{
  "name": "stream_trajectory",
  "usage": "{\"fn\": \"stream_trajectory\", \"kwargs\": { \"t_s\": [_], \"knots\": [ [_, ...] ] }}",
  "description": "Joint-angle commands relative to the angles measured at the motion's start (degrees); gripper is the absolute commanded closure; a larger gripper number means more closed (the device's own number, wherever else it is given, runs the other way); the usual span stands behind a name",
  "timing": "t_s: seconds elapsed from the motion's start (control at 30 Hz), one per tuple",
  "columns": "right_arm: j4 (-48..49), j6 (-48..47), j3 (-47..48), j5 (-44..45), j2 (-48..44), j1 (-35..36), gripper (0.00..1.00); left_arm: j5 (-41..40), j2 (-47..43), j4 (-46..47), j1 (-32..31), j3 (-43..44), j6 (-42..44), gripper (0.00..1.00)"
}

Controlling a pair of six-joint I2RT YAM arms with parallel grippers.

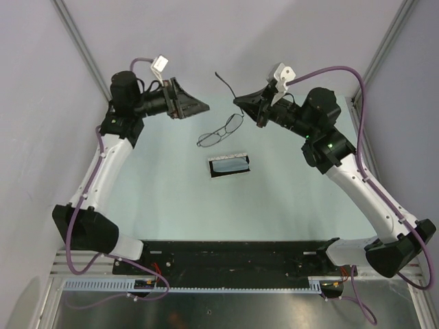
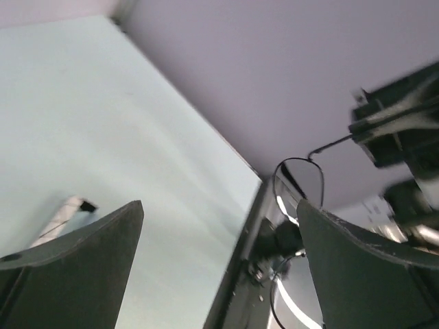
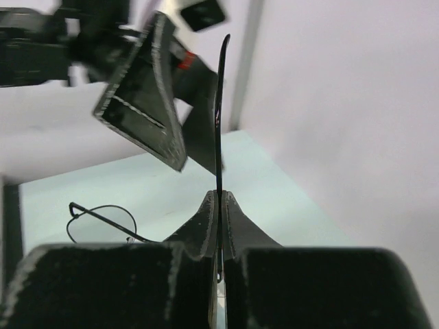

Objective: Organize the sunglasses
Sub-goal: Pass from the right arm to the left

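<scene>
the right gripper (image 1: 239,102) has its jaws pressed together on one thin temple arm of the wire-rimmed glasses (image 1: 220,132), and in the right wrist view that arm (image 3: 220,116) rises straight up out of the pinch while a round lens (image 3: 103,221) hangs lower to the left over the pale green desk (image 1: 171,199); whether the frame touches the desk cannot be told. the left gripper (image 1: 197,105) is just beside the glasses on their left, its jaws spread wide and holding nothing, both dark fingers (image 2: 96,264) framing the left wrist view with a lens (image 2: 300,181) between them. a small dark-rimmed rectangular case (image 1: 230,166) lies open on the desk, near the glasses on the side towards the arm bases, apart from both grippers
</scene>
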Motion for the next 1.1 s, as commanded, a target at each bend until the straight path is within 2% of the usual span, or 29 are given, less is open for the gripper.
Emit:
{"fn": "stream_trajectory", "kwargs": {
  "t_s": [0.0,0.1,0.3,0.33,0.43,0.5,0.53,0.63,0.67,0.73,0.77,0.87,1.07],
  "knots": [
    [5.2,-1.8,-0.7,18.6,0.0,1.9,1.0,-21.7,-6.8,0.8,1.0,-2.2,-4.4,0.0],
    [7.5,-2.2,-0.3,33.1,1.7,4.0,1.0,-29.8,-8.7,0.9,0.6,-4.0,-8.6,0.0],
    [11.8,-5.8,0.2,50.5,4.1,7.7,1.0,-44.6,-12.6,1.7,-4.1,-8.2,-14.6,0.0],
    [12.5,-6.4,0.2,55.6,4.7,8.4,1.0,-47.5,-12.8,2.0,-4.9,-8.9,-16.7,0.0],
    [14.9,-11.0,1.1,64.1,6.1,11.1,1.0,-50.1,-12.0,3.1,-8.1,-9.2,-21.3,0.03],
    [17.7,-14.5,1.4,68.4,7.3,12.9,1.0,-52.3,-10.9,3.4,-11.2,-8.5,-22.6,0.1],
    [18.5,-15.4,1.6,69.8,7.6,13.4,1.0,-53.3,-9.7,3.5,-12.1,-8.2,-24.1,0.1],
    [20.7,-17.2,2.0,71.6,8.6,14.2,1.0,-55.0,-6.9,3.6,-14.5,-6.4,-26.2,0.2],
    [20.8,-17.3,2.1,72.0,8.9,14.4,1.0,-55.0,-6.3,3.5,-15.2,-6.0,-26.6,0.28],
    [20.7,-17.1,2.4,71.7,9.0,14.5,1.0,-55.0,-4.5,3.6,-15.6,-5.2,-28.4,0.32],
    [20.4,-16.9,2.7,71.7,9.2,14.5,1.0,-55.0,-4.2,3.6,-15.7,-5.0,-28.8,0.4],
    [20.4,-16.9,3.2,71.7,9.3,14.4,1.0,-55.2,-3.6,3.6,-16.3,-5.1,-30.3,0.45],
    [21.0,-16.9,3.4,72.1,10.0,14.5,1.0,-55.1,-1.5,4.1,-17.4,-4.4,-32.9,0.45]
  ]
}}
